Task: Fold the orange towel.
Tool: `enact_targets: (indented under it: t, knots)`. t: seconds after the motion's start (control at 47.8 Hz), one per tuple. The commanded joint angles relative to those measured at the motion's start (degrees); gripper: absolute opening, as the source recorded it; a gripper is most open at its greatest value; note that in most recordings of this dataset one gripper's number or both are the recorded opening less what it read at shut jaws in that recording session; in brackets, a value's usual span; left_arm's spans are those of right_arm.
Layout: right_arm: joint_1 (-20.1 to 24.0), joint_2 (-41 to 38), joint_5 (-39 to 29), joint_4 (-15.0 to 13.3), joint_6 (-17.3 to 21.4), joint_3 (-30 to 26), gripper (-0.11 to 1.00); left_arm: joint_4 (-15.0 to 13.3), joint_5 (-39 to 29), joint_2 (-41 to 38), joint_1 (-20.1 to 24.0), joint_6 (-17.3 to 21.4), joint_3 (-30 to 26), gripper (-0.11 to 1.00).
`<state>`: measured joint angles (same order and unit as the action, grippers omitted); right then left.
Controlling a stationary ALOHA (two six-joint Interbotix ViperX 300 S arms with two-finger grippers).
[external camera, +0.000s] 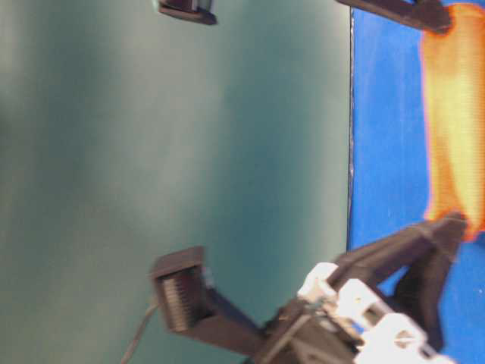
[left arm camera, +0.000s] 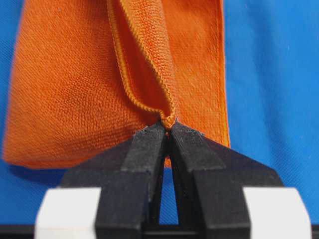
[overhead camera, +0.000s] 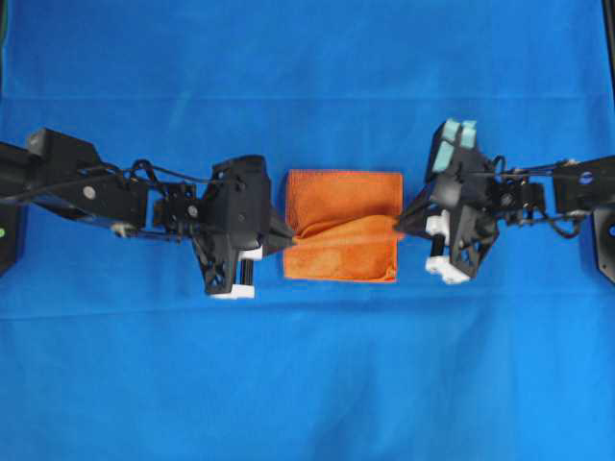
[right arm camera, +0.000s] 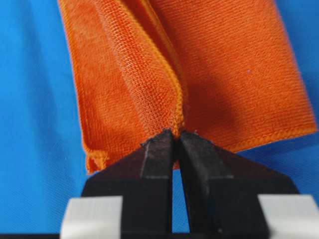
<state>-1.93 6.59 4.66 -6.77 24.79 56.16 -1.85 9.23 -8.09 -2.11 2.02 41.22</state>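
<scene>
Blue cloth (overhead camera: 307,384) covers the whole work surface, and I'm right down on it with both arms. Closest in, on the left wrist view, my left gripper (left arm camera: 167,130) has its jaws pressed together on a pinch of hem of the orange towel (left arm camera: 75,94), the fabric rising from the fingertips in a raised pleat. Same story on the right wrist view: my right gripper (right arm camera: 175,135) is clamped on a fold of hem, towel fanning away ahead of it.

Pull back to the overhead and here's the layout: the towel lies in the middle of the cloth, already doubled into a compact rectangle, and I hold it from opposite sides, left gripper at its left edge, right gripper at its right edge. A ridge runs across the towel between my two pinch points, so the held line lies left to right, straight between the arms. Neither arm is nearer; both sit at the towel's edges.

My read: a fold is under way, and the next move means setting both pinches down about where they are, keeping them level so the edges line up, then opening both grippers.
</scene>
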Motion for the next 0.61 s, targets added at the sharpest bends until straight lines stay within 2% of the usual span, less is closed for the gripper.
enact_targets:
  t: [0.0,0.125,0.376,0.418,0.46,0.586]
  knots:
    - [0.2,-1.7,0.1,0.5,0.1,-1.1,0.04,0.0,0.8,-1.0,-0.4,-0.4,-1.0,0.01]
    - [0.6,-4.2,0.3,1.5,0.2,-1.6,0.04,0.0,2.2,-3.2,-0.6,-1.2,-1.2,0.01]
    - [1.6,-4.3,0.5,2.2,0.2,-1.8,0.05,0.0,2.9,-3.2,-1.0,-1.8,-0.9,0.03]
    - [1.7,-4.3,0.5,2.4,0.2,-1.8,0.06,0.0,3.0,-3.2,-1.1,-1.8,-0.9,0.08]
    - [1.8,-4.3,0.6,2.5,0.2,-2.0,0.12,0.0,2.9,-3.1,-1.0,-1.8,-0.9,0.17]
    - [2.9,-4.2,0.4,2.5,0.1,-2.8,0.5,0.0,2.1,-2.5,-1.1,-1.8,-0.7,0.53]
